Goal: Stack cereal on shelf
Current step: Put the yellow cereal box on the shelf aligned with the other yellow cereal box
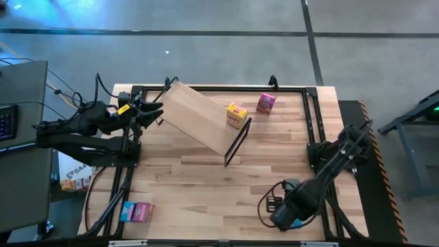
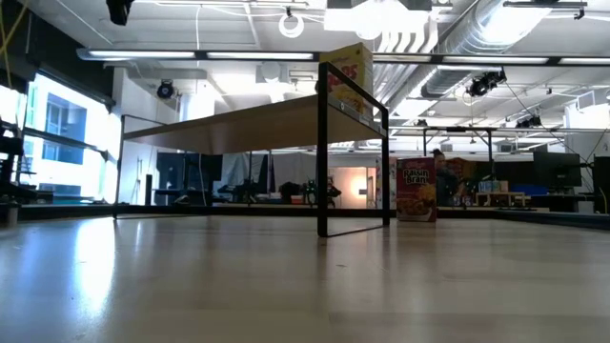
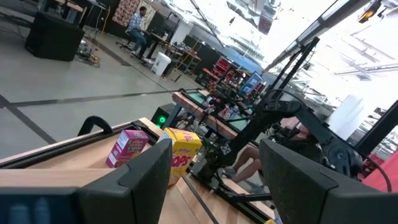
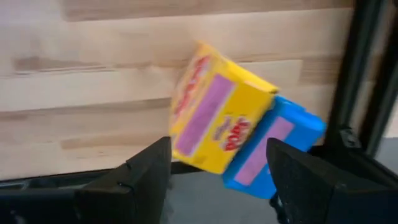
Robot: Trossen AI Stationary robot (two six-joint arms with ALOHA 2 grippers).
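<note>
The shelf (image 1: 202,116), a light plywood board on a black wire frame, stands slantwise on the table's far middle. A yellow cereal box (image 1: 236,115) stands on its right end, also in the low view (image 2: 348,67). A magenta box (image 1: 265,103) stands on the table beyond it. My left gripper (image 1: 154,115) is open and empty beside the shelf's left end. My right gripper (image 1: 285,213) is open near the table's near edge. It hovers over a yellow box (image 4: 217,118) and a light blue box (image 4: 273,146), which stand upright side by side.
A light blue box (image 1: 129,211) and a pink box (image 1: 144,213) lie together at the table's near left corner. A black metal frame (image 1: 312,116) runs along the table's edges. Bare tabletop (image 1: 206,185) lies between the shelf and the near edge.
</note>
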